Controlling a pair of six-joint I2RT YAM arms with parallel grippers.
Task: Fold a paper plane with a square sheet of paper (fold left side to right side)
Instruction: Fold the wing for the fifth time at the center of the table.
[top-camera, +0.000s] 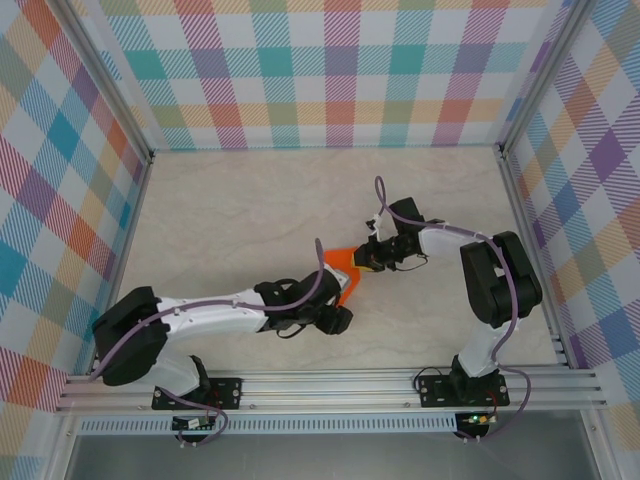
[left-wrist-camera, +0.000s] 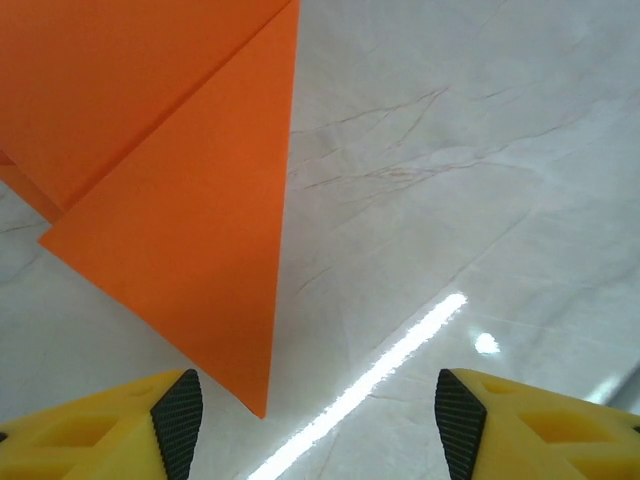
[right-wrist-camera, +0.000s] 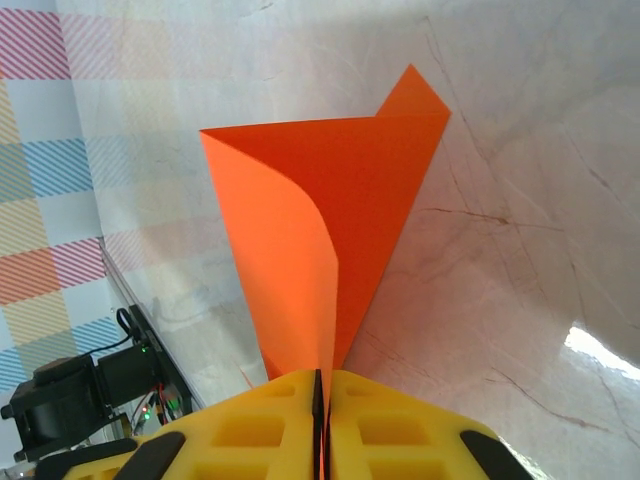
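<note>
The orange sheet of paper (top-camera: 345, 268) lies near the table's middle as a creased, pointed shape with folded flaps. My right gripper (top-camera: 366, 256) is shut on one end of it. In the right wrist view the paper (right-wrist-camera: 340, 200) rises from between the closed yellow fingers (right-wrist-camera: 400, 430) of that gripper (right-wrist-camera: 322, 385), one layer curling away from the other. My left gripper (top-camera: 338, 312) sits just nearer than the paper. In its wrist view that gripper (left-wrist-camera: 315, 412) is open, nothing between the pads (left-wrist-camera: 178, 412), and the paper's sharp tip (left-wrist-camera: 200, 230) lies flat on the table just ahead of the left pad.
The pale marble table (top-camera: 240, 210) is boxed in by plaid walls (top-camera: 340, 70) at the back and both sides. An aluminium rail (top-camera: 330, 385) carrying both arm bases runs along the near edge. The right arm's base and cables (right-wrist-camera: 80, 400) show behind the right gripper.
</note>
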